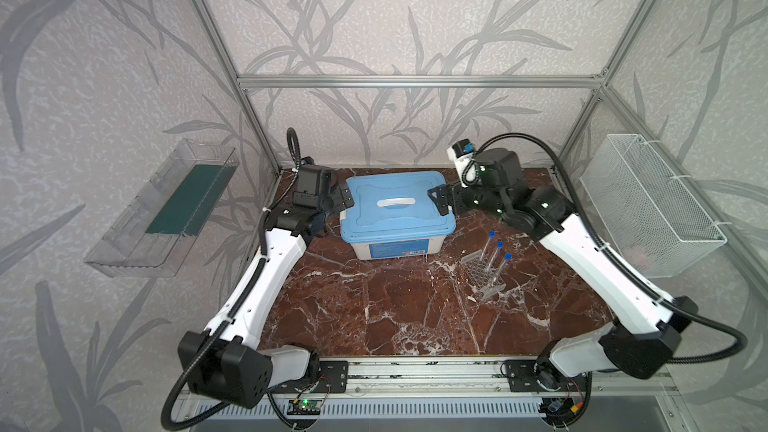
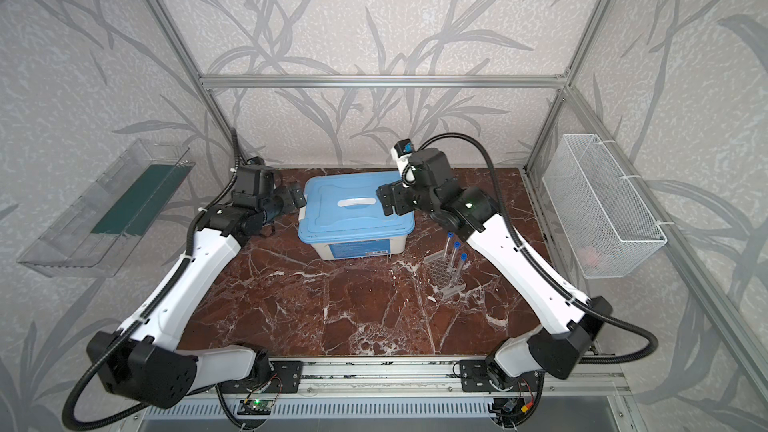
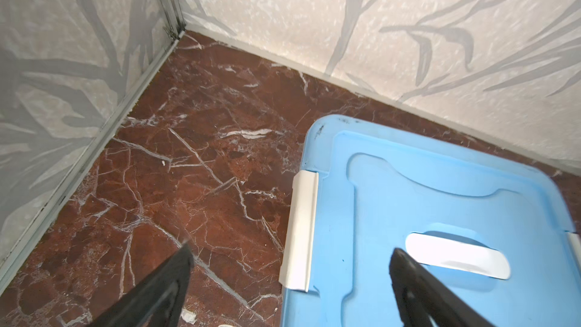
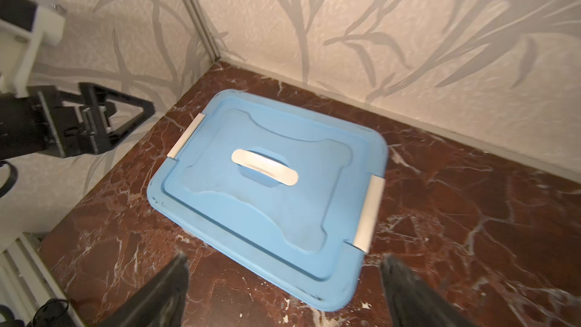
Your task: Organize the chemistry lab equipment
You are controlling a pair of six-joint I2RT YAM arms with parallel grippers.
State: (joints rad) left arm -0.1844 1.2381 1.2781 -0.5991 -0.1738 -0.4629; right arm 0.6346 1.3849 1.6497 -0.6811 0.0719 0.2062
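The chemistry lab equipment in view is a clear many-holed tube rack [image 1: 482, 274] [image 2: 444, 274] on the right of the marble table. Three long blue-capped tubes [image 1: 494, 251] [image 2: 454, 259] stand tilted in it. My left gripper [image 1: 345, 197] [image 2: 297, 198] [image 3: 292, 250] hangs open over the left end of the blue-lidded white tub [image 1: 395, 209] [image 2: 353, 218], holding nothing. Its fingers are in the air, clear of the white side latch [image 3: 300, 228]. My right gripper [image 1: 437, 198] [image 2: 384, 201] [image 4: 284, 257] is open and empty above the tub's right end. Both grippers are well away from the rack.
The tub's blue lid [image 3: 440, 190] [image 4: 267, 202] is on, with a white handle [image 4: 264, 166] in its middle. A clear wall tray [image 1: 162, 209] hangs at the left and a white wire basket [image 1: 652, 205] at the right. Walls and frame posts close the back corners.
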